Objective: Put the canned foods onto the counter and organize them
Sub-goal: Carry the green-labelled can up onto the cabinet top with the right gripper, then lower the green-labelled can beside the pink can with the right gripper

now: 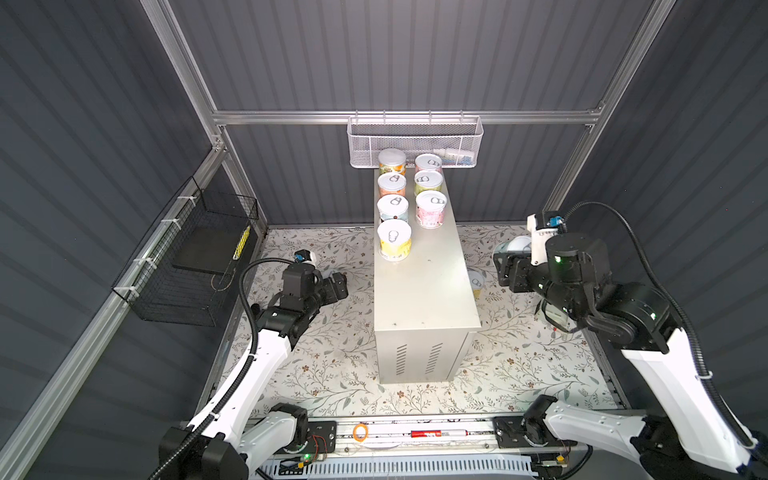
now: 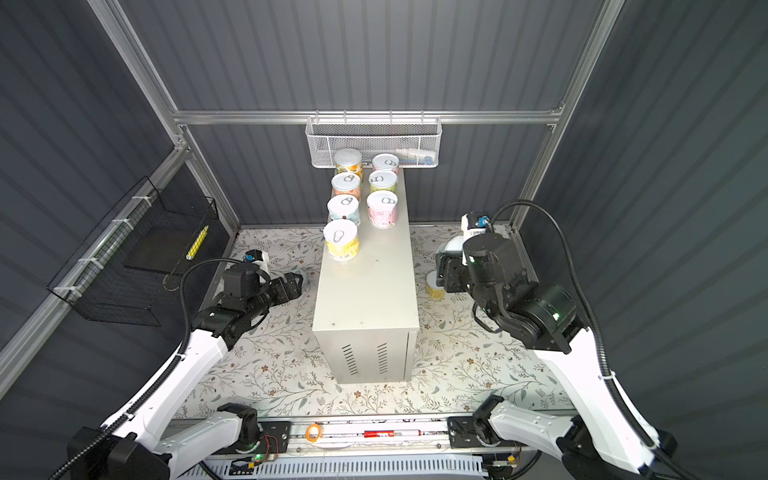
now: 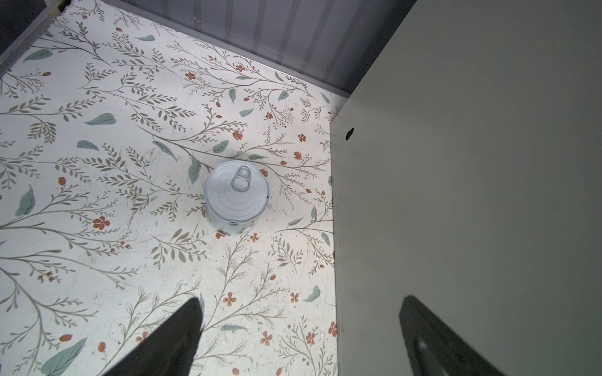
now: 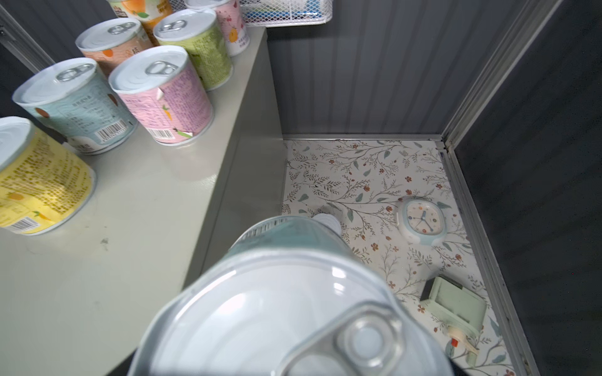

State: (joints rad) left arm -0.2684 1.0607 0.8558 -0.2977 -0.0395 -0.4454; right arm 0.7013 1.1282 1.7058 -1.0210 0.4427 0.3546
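Observation:
The counter (image 1: 424, 299) is a cream-white box in the middle of both top views, also seen as (image 2: 365, 291). Several cans stand in two rows at its far end, the nearest being a yellow can (image 1: 394, 240) and a pink can (image 1: 431, 208). My left gripper (image 3: 301, 311) is open and hovers left of the counter, above a pale blue can (image 3: 236, 197) upright on the floor mat. My right gripper (image 1: 505, 266) is shut on a light blue can (image 4: 293, 309), raised beside the counter's right edge. Below it on the floor stands a yellow can (image 2: 434, 286).
A white mesh basket (image 1: 415, 141) hangs on the back wall just above the far cans. A black wire basket (image 1: 187, 257) hangs on the left wall. A round clock (image 4: 422, 221) and a green device (image 4: 454, 302) lie on the floral mat (image 1: 332, 374) at the right.

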